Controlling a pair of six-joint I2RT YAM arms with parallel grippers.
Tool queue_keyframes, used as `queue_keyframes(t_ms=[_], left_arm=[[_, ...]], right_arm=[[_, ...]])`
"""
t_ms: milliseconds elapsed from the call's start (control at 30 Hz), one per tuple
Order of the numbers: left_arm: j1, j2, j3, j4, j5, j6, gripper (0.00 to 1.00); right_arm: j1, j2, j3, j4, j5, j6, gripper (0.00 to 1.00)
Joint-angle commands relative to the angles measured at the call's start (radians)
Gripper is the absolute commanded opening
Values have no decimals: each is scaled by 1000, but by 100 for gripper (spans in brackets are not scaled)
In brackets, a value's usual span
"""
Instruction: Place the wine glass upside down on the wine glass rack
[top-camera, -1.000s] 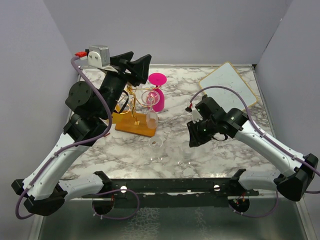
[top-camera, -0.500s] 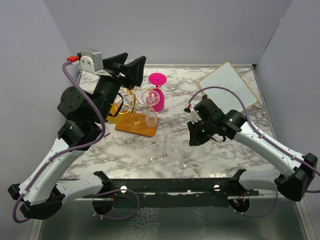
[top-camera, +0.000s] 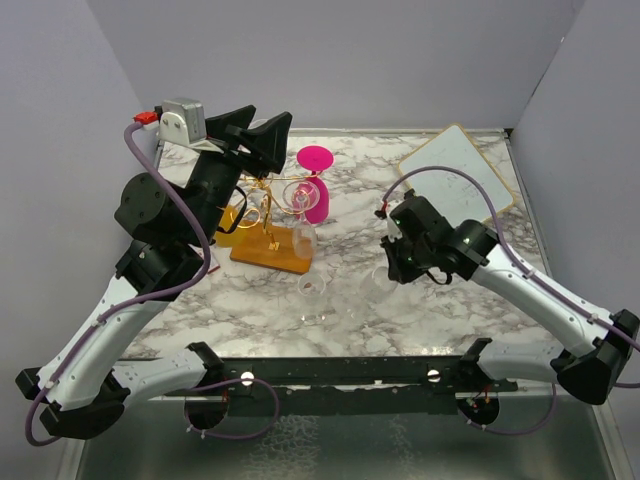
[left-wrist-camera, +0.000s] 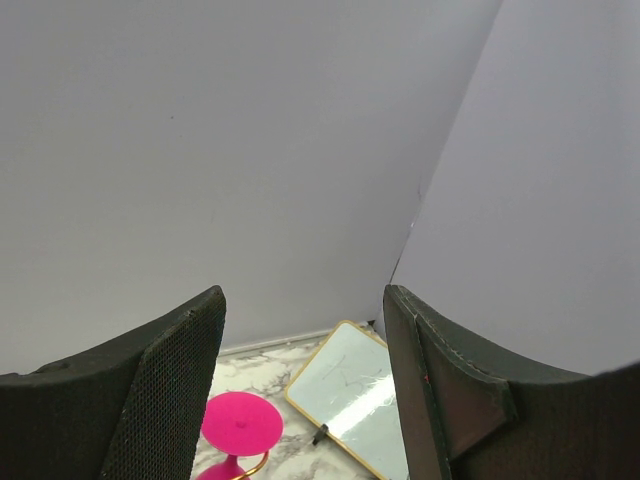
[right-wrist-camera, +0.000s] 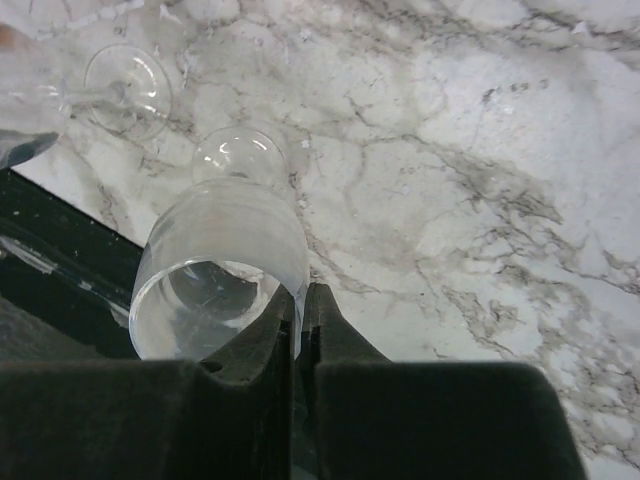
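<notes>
The wine glass rack (top-camera: 262, 207) is gold wire on an orange-brown wooden base (top-camera: 268, 251) at the back left. A clear glass (top-camera: 303, 236) and a pink glass (top-camera: 316, 186) hang on it upside down. My right gripper (top-camera: 396, 264) is shut on the rim of a clear wine glass (right-wrist-camera: 225, 270), one finger inside the bowl and one outside, holding it low over the marble. Its foot (right-wrist-camera: 238, 156) points away from the jaws. My left gripper (top-camera: 264, 136) is open and empty, raised above the rack. The left wrist view shows the pink glass's foot (left-wrist-camera: 240, 422).
Another clear glass (top-camera: 313, 291) stands upright on the marble in front of the rack; its foot shows in the right wrist view (right-wrist-camera: 127, 90). A gold-framed whiteboard (top-camera: 456, 170) lies at the back right and also shows in the left wrist view (left-wrist-camera: 352, 388). Grey walls enclose the table.
My left arm shifted slightly to the left, then held still. My right gripper, with the clear glass in it, shifted slightly to the right.
</notes>
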Motion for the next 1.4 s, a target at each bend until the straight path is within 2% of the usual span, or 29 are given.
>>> queue_keyframes(t_ms=[0, 200, 633, 800, 933, 1067, 1367], left_arm=[[-3, -1, 10, 5, 4, -18, 68], [-3, 37, 36, -27, 81, -92, 72], [-3, 224, 142, -64, 301, -307, 81], [-3, 293, 127, 4, 302, -506, 81], [-2, 330, 116, 43, 280, -650, 83], [-3, 327, 43, 152, 214, -802, 83], [-3, 346, 20, 235, 202, -942, 83]], right_arm=[[4, -73, 60, 55, 159, 12, 1], [4, -155, 63, 219, 334, 44, 1], [4, -289, -22, 764, 660, 16, 1], [4, -310, -43, 995, 664, -53, 1], [3, -323, -47, 1085, 661, -52, 1], [4, -328, -58, 1199, 597, -43, 1], [4, -292, -33, 1313, 487, 2, 1]])
